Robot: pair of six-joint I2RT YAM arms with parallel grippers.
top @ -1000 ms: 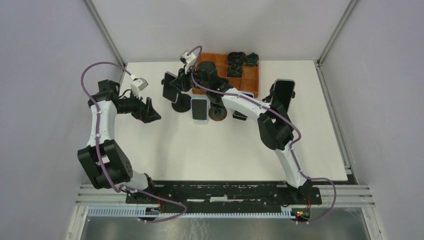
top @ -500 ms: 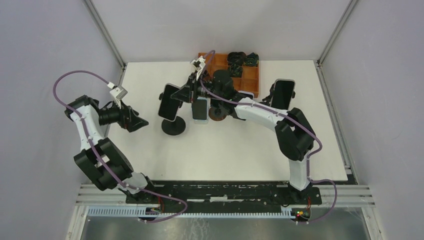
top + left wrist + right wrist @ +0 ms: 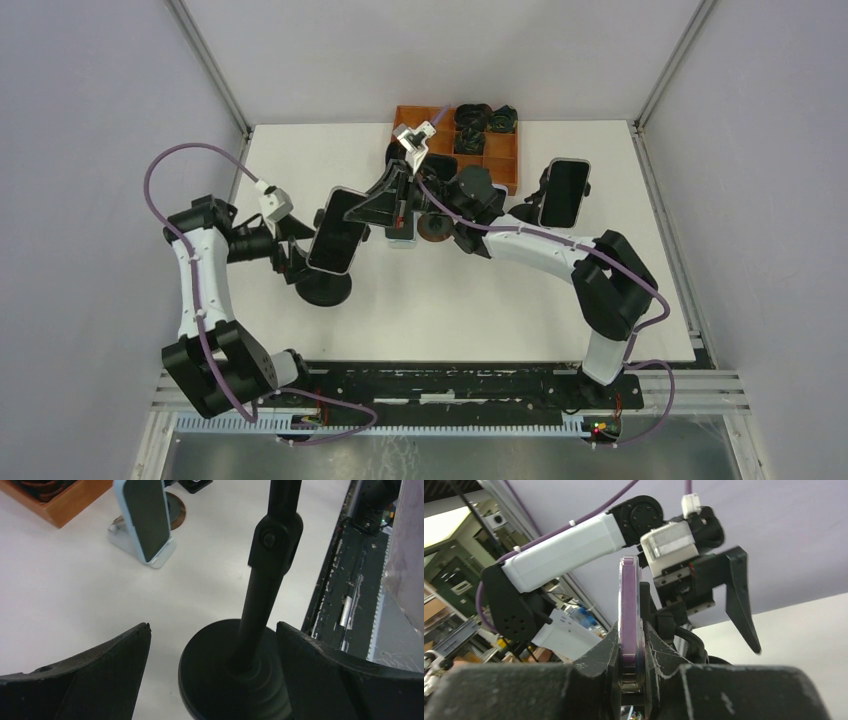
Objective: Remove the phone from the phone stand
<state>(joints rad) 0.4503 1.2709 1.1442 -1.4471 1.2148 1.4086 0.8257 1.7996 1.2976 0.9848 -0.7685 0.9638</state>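
Note:
A phone in a purple case sits tilted on a black phone stand with a round base, left of the table's middle. My right gripper is shut on the phone's right edge; the right wrist view shows the purple edge pinched between both fingers. My left gripper is open around the stand's pole, just above the base. The pole is nearer the right finger, and neither finger touches it.
A light blue phone leans on a silver stand just beyond, next to a brown disc. An orange compartment tray with dark coils is at the back. Another dark phone stands upright at the right.
The right gripper has carried the phone and its stand toward the near left. The left gripper swung back in and now straddles the stand's pole, still open.

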